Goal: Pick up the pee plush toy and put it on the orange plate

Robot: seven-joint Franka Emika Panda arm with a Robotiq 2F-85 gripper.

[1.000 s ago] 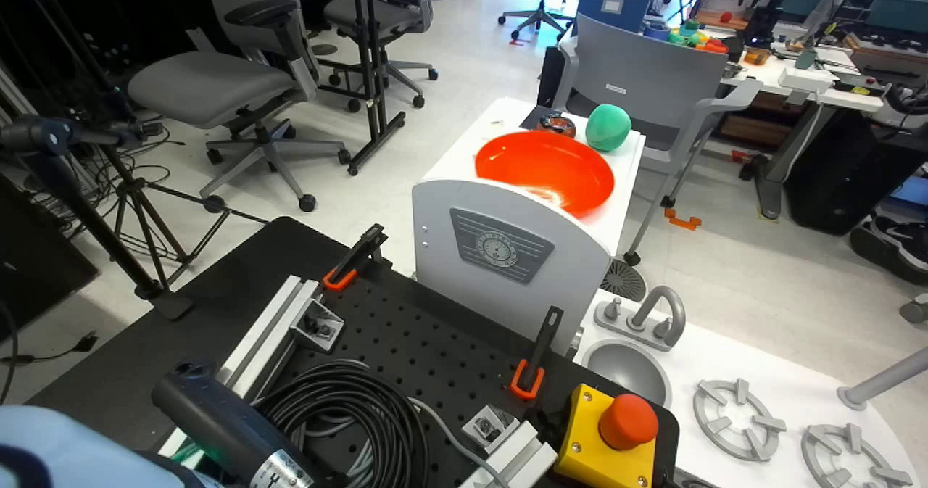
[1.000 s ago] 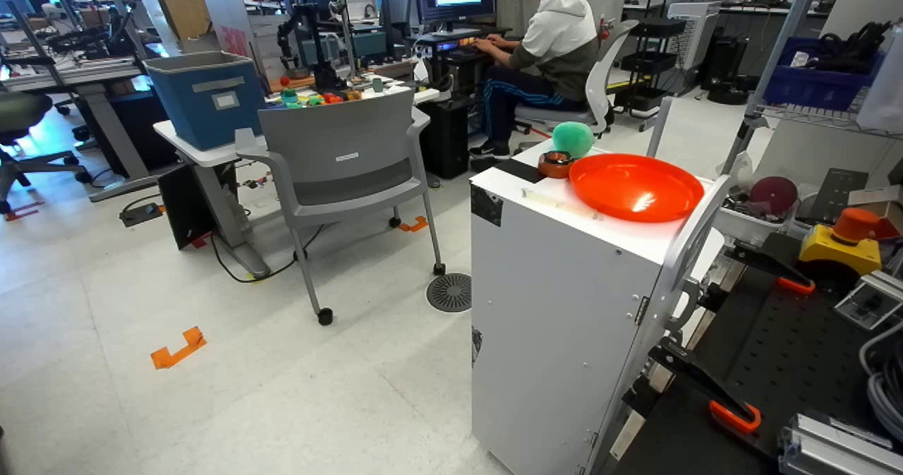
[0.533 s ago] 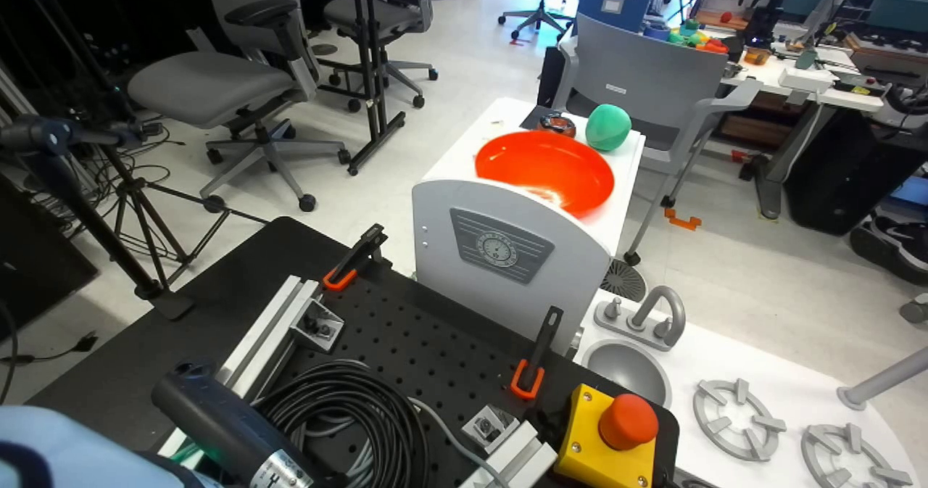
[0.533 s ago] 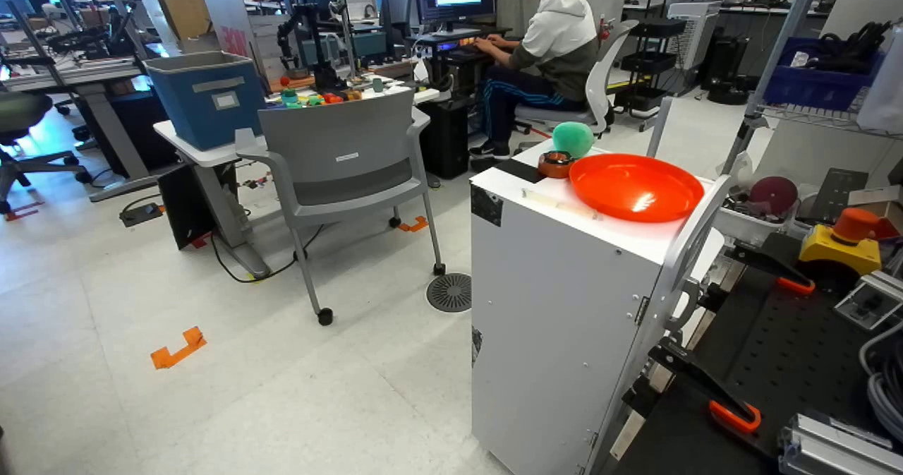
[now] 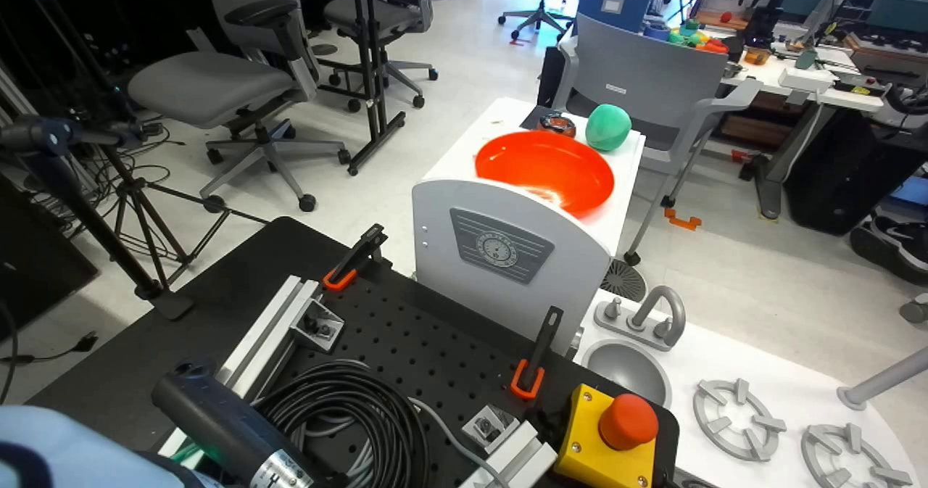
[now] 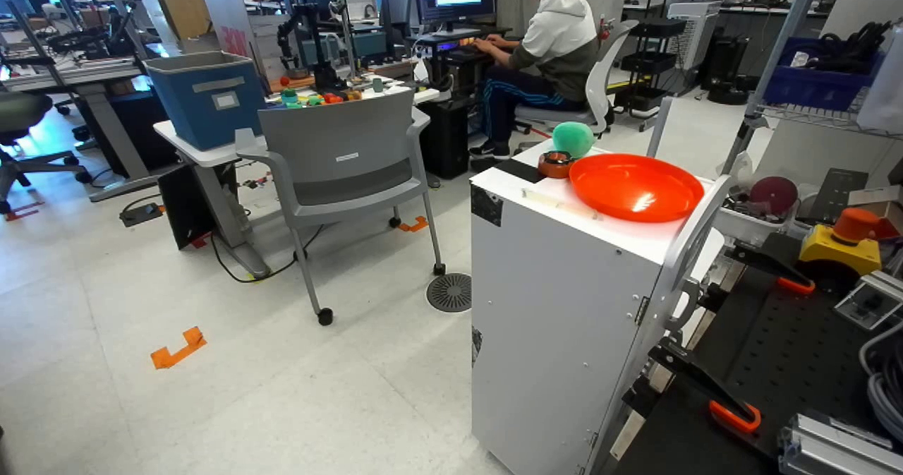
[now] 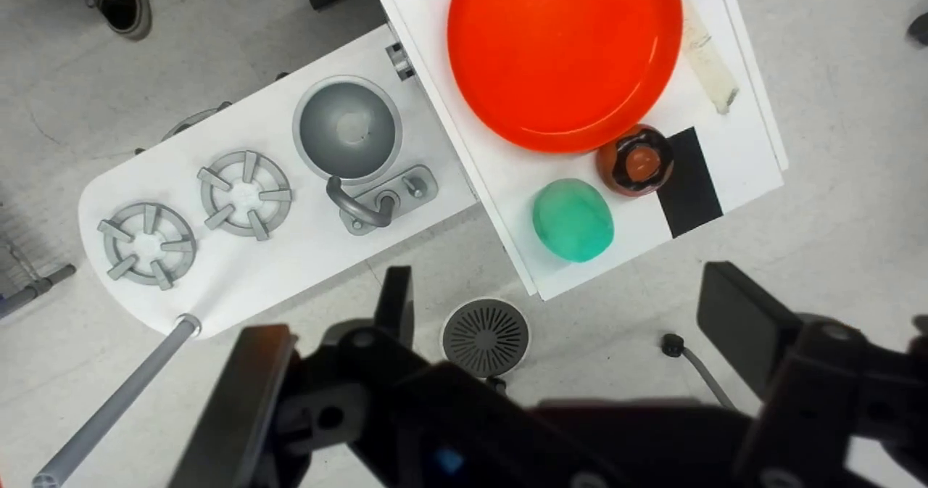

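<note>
Jaws: in the wrist view they stand at 6 o'clock, spread wide and released; pale floor and a round grille show through the gap.
Ball: bright green, at 12 o'clock from the jaws and apart from them, on the bench near its corner.
Brown thing: small, round, between 1 and 2 o'clock from the ball, a narrow gap between them; it crowds that side.
Plate: orange, round, at 12 o'clock beyond the ball, bench showing between; the ball sits outside it in both exterior views too. Whether its rim touches the brown thing I cannot tell.
Black patch: at 4 o'clock from the brown thing, lying on the bench.
Tap: at 9 o'clock from the ball, on a white counter alongside the bench.
Sink: grey, at 10 o'clock, beside the tap.
Stove rings: two, at 9 o'clock, past the tap.
Panel: grey, upright at the bench's end; in an exterior view it stands between 6 and 7 o'clock from the plate and hides part of the rim.
Red button: on a yellow box, at 5 o'clock from the panel.
Chair: grey, in an exterior view at 9 o'clock from the ball, apart from the bench.
</note>
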